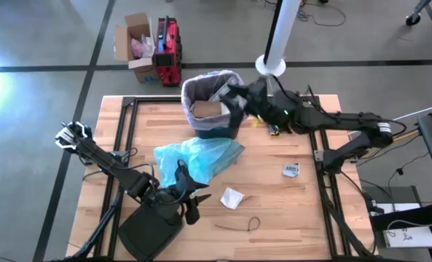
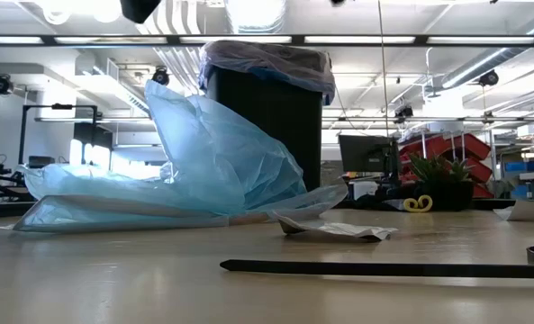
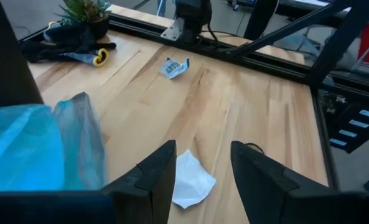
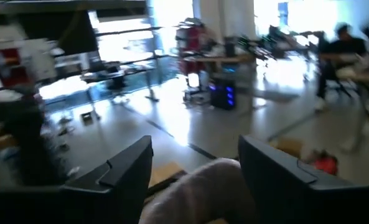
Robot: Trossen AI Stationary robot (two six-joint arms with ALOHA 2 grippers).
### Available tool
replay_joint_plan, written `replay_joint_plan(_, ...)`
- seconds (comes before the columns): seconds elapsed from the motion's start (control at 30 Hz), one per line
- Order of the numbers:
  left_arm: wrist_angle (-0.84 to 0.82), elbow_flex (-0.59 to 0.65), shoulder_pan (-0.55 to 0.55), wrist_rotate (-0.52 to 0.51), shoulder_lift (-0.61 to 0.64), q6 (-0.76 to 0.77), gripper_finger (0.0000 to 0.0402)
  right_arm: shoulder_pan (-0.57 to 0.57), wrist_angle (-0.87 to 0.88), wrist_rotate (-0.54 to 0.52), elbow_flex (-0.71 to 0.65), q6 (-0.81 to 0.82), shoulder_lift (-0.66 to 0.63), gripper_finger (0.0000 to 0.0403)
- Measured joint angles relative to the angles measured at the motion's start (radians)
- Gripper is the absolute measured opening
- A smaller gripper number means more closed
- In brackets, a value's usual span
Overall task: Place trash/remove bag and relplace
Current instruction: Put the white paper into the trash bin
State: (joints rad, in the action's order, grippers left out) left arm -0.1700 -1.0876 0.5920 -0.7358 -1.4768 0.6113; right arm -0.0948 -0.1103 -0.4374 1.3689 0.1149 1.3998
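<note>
The left arm stretched along the table's (image 1: 157, 124) left side, its gripper (image 1: 191, 206) well above the pale planked wood near the front edge, the two dark wedge-shaped fingers (image 3: 153, 180) parted with nothing between them. Just beyond their tips lay a flat, creased white scrap (image 1: 232, 197) of paper. Beside that gripper, toward the table's middle, a light blue bag (image 1: 197, 158) of thin, glossy, see-through plastic lay in soft wrinkled folds, one end rising to a peak in the low view. A thin black strap (image 1: 241, 225) curled on the wood near the front edge, and a flat black pad (image 1: 150, 233) sat at the front left corner. Behind the blue bag stood the dark, rounded-rectangular bin (image 1: 217, 125), lined with the filmy pinkish-white bag (image 1: 194, 89), whose gathered, crinkled rim folded over the bin's lip. A flat piece of brown cardboard (image 1: 207, 109) rested inside it. The right gripper (image 1: 234, 96) hung over the bin's right rim, its blocky fingers (image 4: 119, 168) spread apart and empty, with a blurred pale mass showing between them in the wrist view. Farther right, a small white tag (image 1: 291, 170) with print lay alone on the bare wood.
</note>
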Motion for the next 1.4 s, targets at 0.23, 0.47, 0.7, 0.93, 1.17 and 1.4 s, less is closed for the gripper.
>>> replay_joint_plan(0.23,0.072,0.02,-0.027,0.1,-0.09,-0.014,0.0157,0.227,0.061,-0.045,0.0,-0.133,-0.103,0.0222)
replay_joint_plan(0.47,0.082,-0.127,-0.068,0.149,-0.332,-0.099,0.0185,0.478,0.311,-0.091,0.0,-0.085,-0.197,0.0206)
replay_joint_plan(0.7,-0.142,-0.364,-0.135,0.23,-0.543,0.105,0.0229,0.749,0.551,-0.17,0.0,0.149,-0.195,0.0206)
replay_joint_plan(0.93,-0.292,-0.504,-0.147,0.206,-0.686,0.234,0.0279,0.997,0.701,-0.404,-0.002,0.344,-0.101,0.0208)
replay_joint_plan(1.17,-0.276,-0.525,-0.141,0.089,-0.804,0.428,0.031,1.118,0.702,-0.534,-0.002,0.505,0.001,0.0204)
replay_joint_plan(1.4,-0.283,-0.526,-0.141,0.078,-0.831,0.425,0.0265,1.167,0.712,-0.532,-0.002,0.624,0.059,0.0205)
